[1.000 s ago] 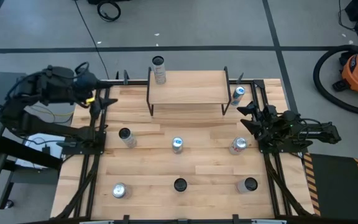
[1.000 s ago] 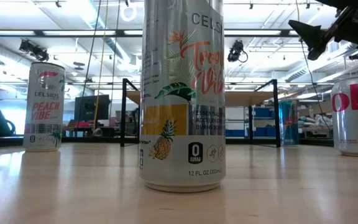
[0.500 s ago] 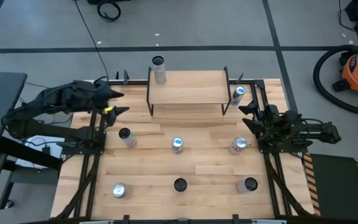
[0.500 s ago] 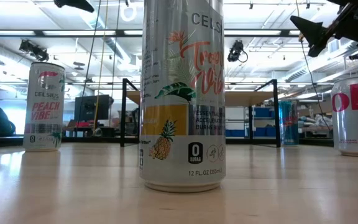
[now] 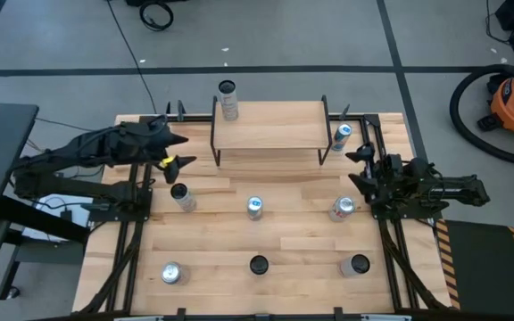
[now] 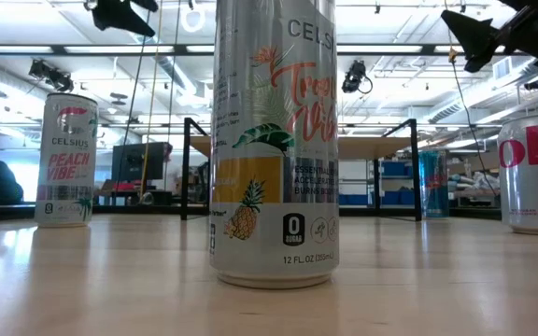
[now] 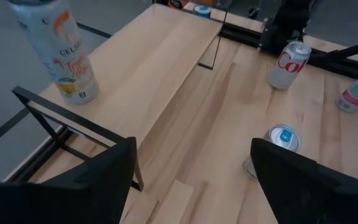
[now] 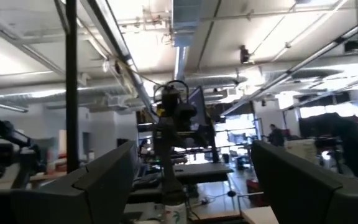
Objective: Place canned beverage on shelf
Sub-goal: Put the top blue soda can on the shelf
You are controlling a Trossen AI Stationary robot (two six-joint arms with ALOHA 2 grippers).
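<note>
We see the left gripper [image 5: 178,150] hovering fingers apart, empty, at nine o'clock of the low wooden-topped black-legged shelf [image 5: 270,125] — one white can [image 5: 228,99] on its far-left corner; right gripper [image 5: 357,168] spread too.

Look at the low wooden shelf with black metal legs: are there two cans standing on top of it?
No. In the high view the wooden shelf carries only one can, at its far left corner.

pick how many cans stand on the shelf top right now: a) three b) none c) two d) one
d: the high view shows a single can at the far left corner of the shelf; every other can stands on the table, including the one beside the shelf's right end.
</note>
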